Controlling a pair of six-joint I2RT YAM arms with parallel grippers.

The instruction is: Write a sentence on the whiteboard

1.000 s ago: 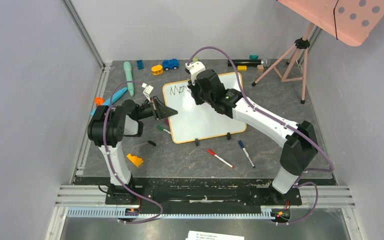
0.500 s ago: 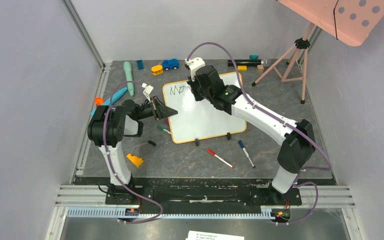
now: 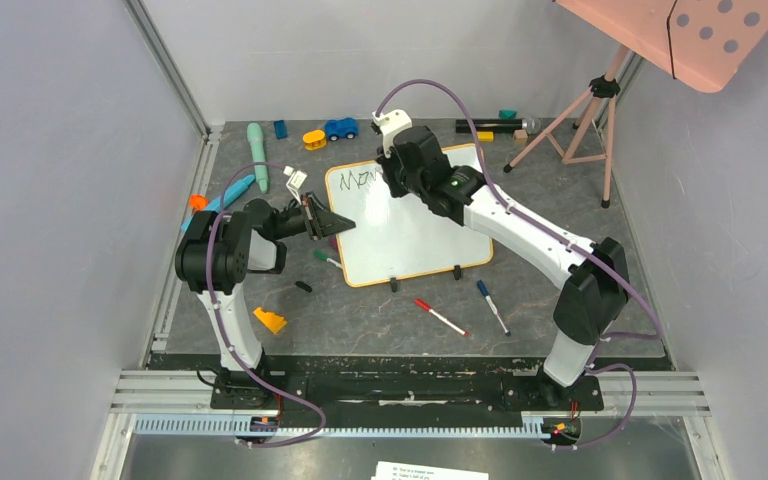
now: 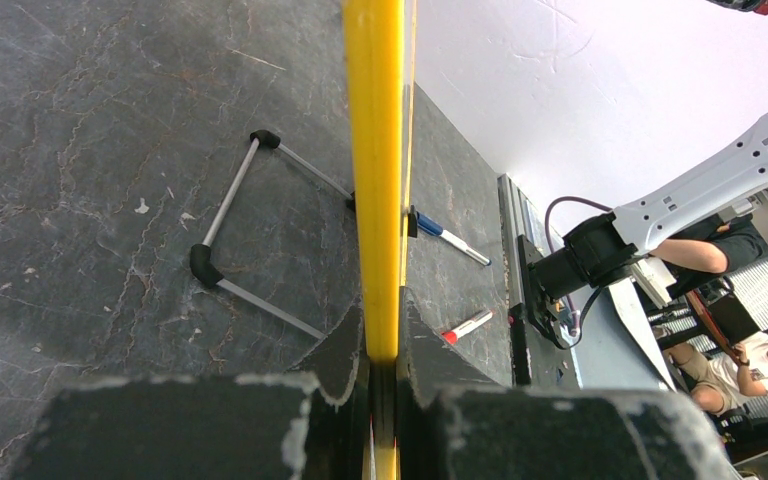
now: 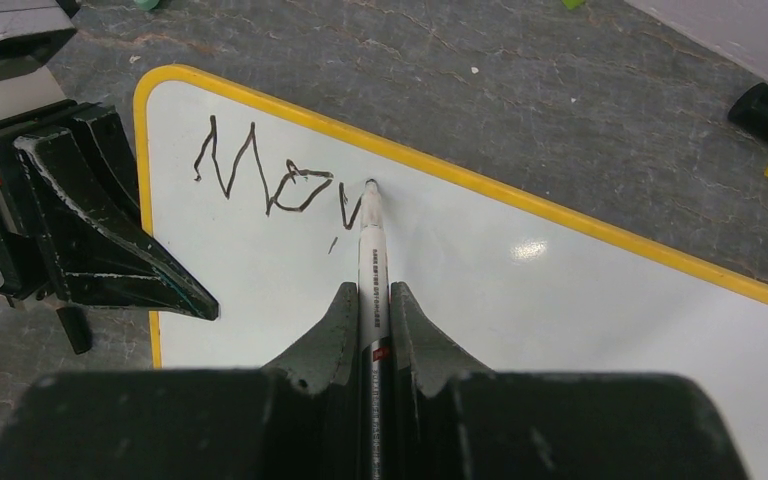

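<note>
The whiteboard [image 3: 410, 240] stands tilted on the grey table, white with an orange-yellow frame; it also shows in the right wrist view [image 5: 560, 290]. The sentence [image 5: 280, 180] reads "Mov" in dark marker at the board's top left, also seen from above [image 3: 358, 180]. My right gripper [image 5: 372, 290] is shut on a white marker [image 5: 372, 250] whose tip touches the board at the end of the "v". My left gripper [image 4: 382, 330] is shut on the board's yellow frame edge [image 4: 375, 150] at the left side [image 3: 335, 224].
A red marker [image 3: 440, 317] and a blue marker [image 3: 492, 306] lie in front of the board. A green-capped marker [image 3: 326, 258], an orange wedge [image 3: 270, 320] and toys along the back [image 3: 340, 128] sit around. A pink tripod [image 3: 570, 125] stands at the back right.
The right gripper has moved slightly up and right along the board, extending the last stroke of the lettering. The left arm has not moved.
</note>
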